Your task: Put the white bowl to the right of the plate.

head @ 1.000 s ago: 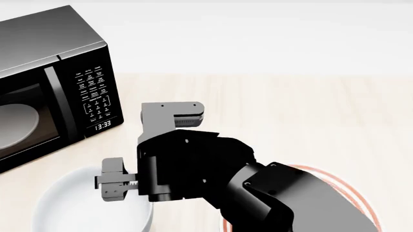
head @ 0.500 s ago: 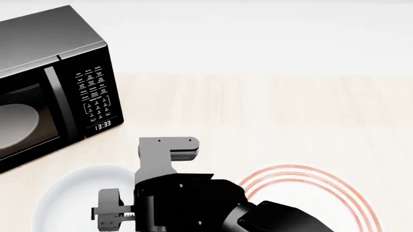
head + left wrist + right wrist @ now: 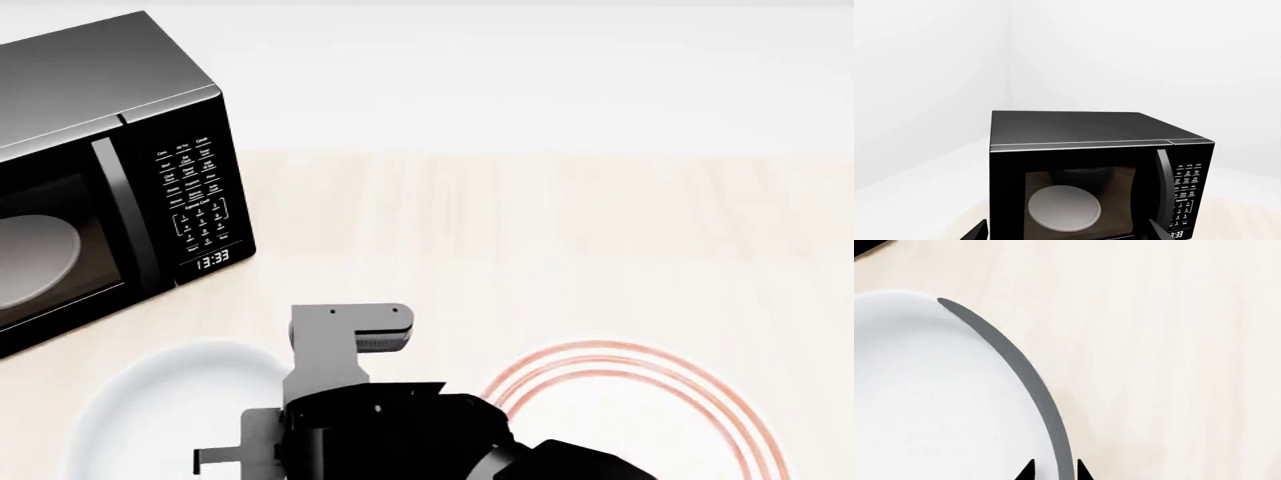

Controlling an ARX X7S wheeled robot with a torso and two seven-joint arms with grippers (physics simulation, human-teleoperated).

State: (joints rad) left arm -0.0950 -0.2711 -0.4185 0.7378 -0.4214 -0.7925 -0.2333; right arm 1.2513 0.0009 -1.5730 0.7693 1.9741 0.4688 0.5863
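**Rim grab on the bowl – right arm low, risk of a slip**

My right gripper (image 3: pixel 1054 472) sits at the white bowl (image 3: pixel 147 420), one tip inside the wall, one outside, rim between them. Tips are apart w/ the rim in the gap; can't tell if they're biting yet, contact is cut off at the frame edge. Bowl sits on the table (image 3: pixel 574 230) left of the plate (image 3: pixel 667 400), near it, in front of the microwave (image 3: pixel 107 170). So it's on the wrong side of the plate, move not done.

Left gripper (image 3: pixel 1067 235): only two dark tips show, wide apart, nothing between them, facing the microwave door.

Risks, my guess: thick glossy wall, thin pinch, so the bowl could tilt or slide out on lift. Carrying it over the plate too low could clip the plate and shove it.
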